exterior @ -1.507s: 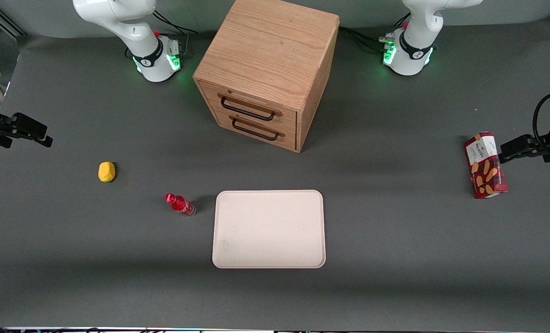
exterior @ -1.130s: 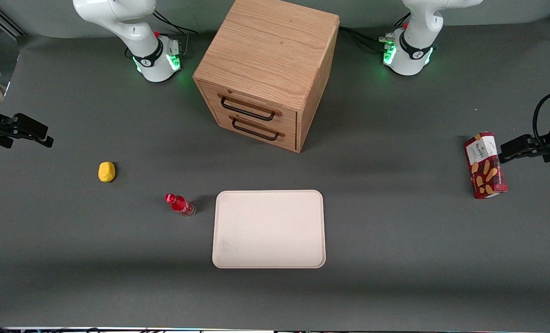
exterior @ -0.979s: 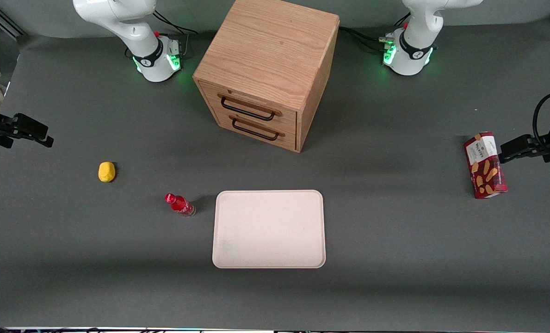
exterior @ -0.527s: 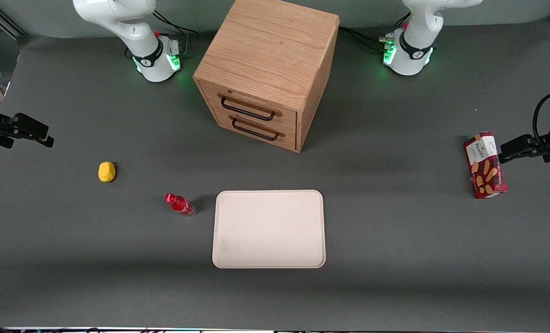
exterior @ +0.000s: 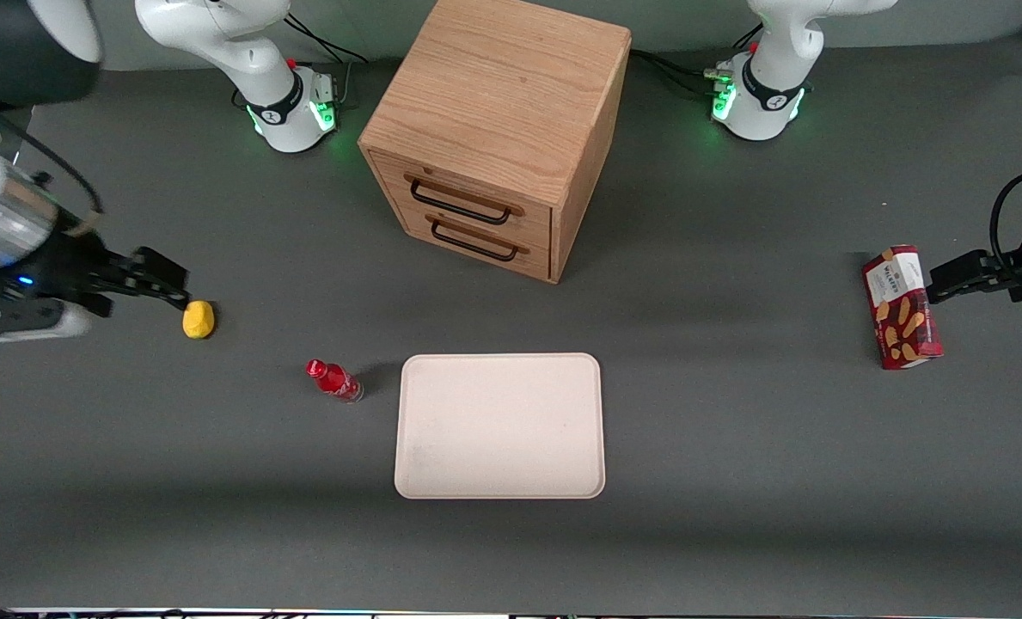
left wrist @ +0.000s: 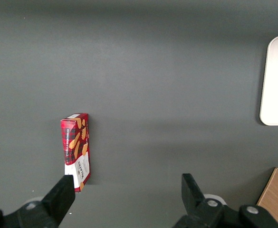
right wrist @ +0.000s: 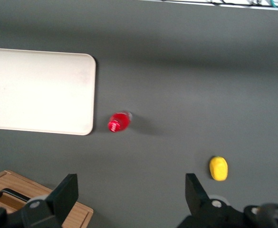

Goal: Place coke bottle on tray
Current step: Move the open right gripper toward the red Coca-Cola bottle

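Gripper (exterior: 167,291) is hanging above the table (exterior: 734,430) at the working arm's end, fingers spread wide apart with nothing between them; in the wrist view both black fingers (right wrist: 65,192) are showing well apart. Its tips are sitting just beside the yellow lump (exterior: 198,319) in the front view, contact not clear.

Coke bottle (exterior: 333,381) is standing on the table, red cap, clear base, appearing tilted in the front view. It is sitting just beside the tray (exterior: 499,425), toward the working arm's end, not touching it, and is also showing red next to the tray's short edge in the wrist view (right wrist: 119,122). Tray, cream-beige with rounded corners, is lying flat with nothing on it (right wrist: 39,92).

Yellow lump is lying farther toward the working arm's end than the bottle, and a bit farther from the front camera (right wrist: 218,168).

Wooden drawer cabinet (exterior: 498,129) is standing farther from the front camera than the tray, two drawers with black handles facing the camera, both shut.

Red snack box (exterior: 901,307) is lying toward the parked arm's end of the table, well apart from the tray (left wrist: 76,149).
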You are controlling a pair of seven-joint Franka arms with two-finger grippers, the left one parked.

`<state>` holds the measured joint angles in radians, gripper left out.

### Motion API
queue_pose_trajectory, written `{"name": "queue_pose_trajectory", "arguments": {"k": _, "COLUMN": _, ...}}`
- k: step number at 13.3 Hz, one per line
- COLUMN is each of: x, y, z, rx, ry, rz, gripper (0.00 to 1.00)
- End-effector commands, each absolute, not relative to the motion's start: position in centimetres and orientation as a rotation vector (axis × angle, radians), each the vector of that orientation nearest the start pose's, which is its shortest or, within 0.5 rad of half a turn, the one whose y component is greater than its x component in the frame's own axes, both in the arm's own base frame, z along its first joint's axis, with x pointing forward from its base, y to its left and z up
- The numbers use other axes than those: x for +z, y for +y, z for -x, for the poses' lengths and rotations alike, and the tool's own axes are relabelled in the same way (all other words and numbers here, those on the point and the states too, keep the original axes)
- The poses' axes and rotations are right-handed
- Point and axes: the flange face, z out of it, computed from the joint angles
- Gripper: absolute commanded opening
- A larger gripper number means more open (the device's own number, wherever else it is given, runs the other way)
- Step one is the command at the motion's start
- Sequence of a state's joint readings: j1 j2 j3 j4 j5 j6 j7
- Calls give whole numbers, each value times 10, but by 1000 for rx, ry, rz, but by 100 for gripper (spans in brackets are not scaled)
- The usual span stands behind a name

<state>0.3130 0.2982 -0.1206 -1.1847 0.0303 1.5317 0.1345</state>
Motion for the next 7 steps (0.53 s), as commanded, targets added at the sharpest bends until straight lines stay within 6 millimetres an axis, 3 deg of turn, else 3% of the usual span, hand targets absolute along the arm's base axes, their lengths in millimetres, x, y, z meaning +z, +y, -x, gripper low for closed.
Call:
{"name": "queue_pose_trajectory", "arguments": {"k": 1, "x": 625, "y": 186, "z": -637, "rx": -93, "ry": -8, "rz": 3137, "gripper": 100}}
{"name": "queue_pose_trajectory", "arguments": {"k": 3, "x": 622, "y": 200, "z": -634, "rx": -84, "ry": 37, "rz": 3133, "gripper": 100}}
{"name": "queue_pose_trajectory", "arguments": {"k": 6, "x": 614, "y": 195, "z": -632, "rx": -27, "ry": 26, "rz": 3141, "gripper": 100}}
{"name": "queue_pose_trajectory", "arguments": {"k": 7, "x": 603, "y": 193, "z": -631, "rx": 24, "ry": 29, "rz": 3150, "gripper": 100}}
